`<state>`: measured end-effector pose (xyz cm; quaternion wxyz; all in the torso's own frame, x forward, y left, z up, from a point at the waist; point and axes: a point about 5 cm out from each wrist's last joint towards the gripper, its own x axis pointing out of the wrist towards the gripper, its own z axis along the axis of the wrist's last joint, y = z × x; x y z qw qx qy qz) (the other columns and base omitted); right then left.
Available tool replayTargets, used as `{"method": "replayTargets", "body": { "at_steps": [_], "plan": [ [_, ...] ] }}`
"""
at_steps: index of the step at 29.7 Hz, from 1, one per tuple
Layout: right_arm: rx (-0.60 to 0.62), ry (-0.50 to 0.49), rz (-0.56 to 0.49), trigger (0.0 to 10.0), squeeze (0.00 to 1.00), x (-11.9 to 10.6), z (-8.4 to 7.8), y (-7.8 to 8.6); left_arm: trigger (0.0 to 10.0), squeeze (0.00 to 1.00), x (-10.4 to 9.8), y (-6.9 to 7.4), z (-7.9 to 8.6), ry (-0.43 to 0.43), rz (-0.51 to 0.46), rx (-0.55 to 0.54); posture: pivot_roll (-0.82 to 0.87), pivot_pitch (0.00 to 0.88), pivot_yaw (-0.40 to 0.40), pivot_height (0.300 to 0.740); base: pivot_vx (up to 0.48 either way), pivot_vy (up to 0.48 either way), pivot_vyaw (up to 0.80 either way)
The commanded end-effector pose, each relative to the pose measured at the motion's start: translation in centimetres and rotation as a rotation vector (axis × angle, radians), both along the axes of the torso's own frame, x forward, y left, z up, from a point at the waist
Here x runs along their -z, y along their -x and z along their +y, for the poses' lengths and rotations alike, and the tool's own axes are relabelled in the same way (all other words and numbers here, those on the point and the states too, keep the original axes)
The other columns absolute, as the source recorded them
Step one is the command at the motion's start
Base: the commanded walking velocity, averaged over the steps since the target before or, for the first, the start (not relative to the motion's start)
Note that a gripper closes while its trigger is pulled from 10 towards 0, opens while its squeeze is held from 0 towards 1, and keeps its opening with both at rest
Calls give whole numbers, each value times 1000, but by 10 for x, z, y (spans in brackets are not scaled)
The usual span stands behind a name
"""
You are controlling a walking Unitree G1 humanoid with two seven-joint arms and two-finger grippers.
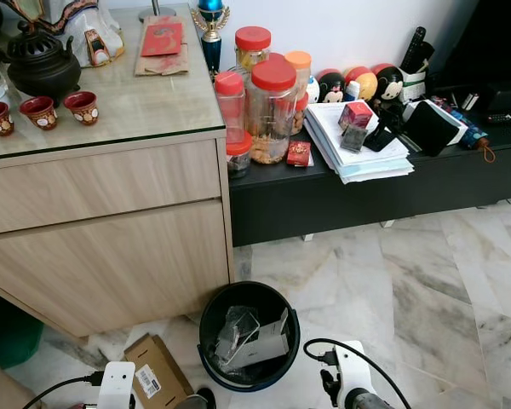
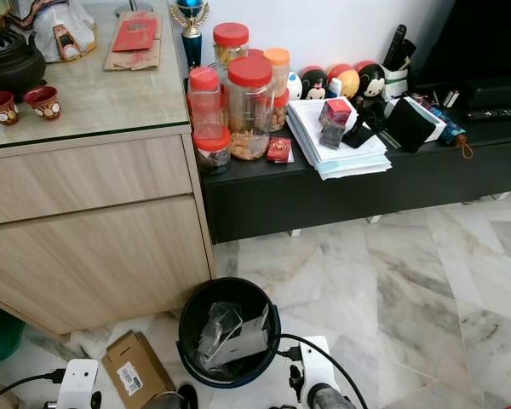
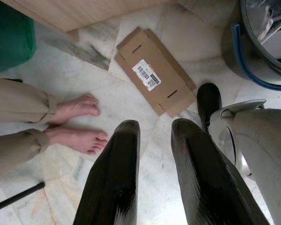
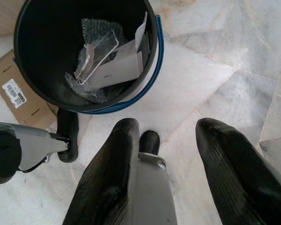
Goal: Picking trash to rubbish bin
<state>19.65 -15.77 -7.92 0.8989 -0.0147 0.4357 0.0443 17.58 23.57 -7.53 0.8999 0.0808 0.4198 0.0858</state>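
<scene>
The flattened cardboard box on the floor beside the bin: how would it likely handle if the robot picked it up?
The cardboard box lies folded flat on the marble floor, so an edge may be hard to get fingers under. It looks thin and probably light, likely flexing rather than staying rigid. Held level, it seems wider than the rubbish bin's free opening, so tilting it would probably help.

Glossy veined marble floor [image 1: 426,281]; matt black plastic bin [image 1: 249,335]; flattened brown cardboard box [image 3: 153,70]; wood-grain cabinet [image 1: 102,230].

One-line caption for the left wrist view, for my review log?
Open left gripper above marble floor, flattened brown cardboard box ahead beside black rubbish bin, a person's bare feet nearby.
</scene>
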Motion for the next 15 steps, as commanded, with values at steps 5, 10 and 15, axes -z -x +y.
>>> {"method": "replayTargets", "body": {
  "at_steps": [5,10,15],
  "plan": [
    [6,0,23,10000,0,3,-1,5,10000,0,3,5,-3,4,22,34,108,104,-21,740,0,0,0],
    [7,0,25,10000,0,3,-2,6,10000,0,3,5,-5,9,20,32,108,105,-22,740,0,0,0],
    [7,1,25,10000,0,3,-2,6,10000,0,4,5,-5,14,20,30,108,108,-24,740,-194,0,0]
  ]
}}
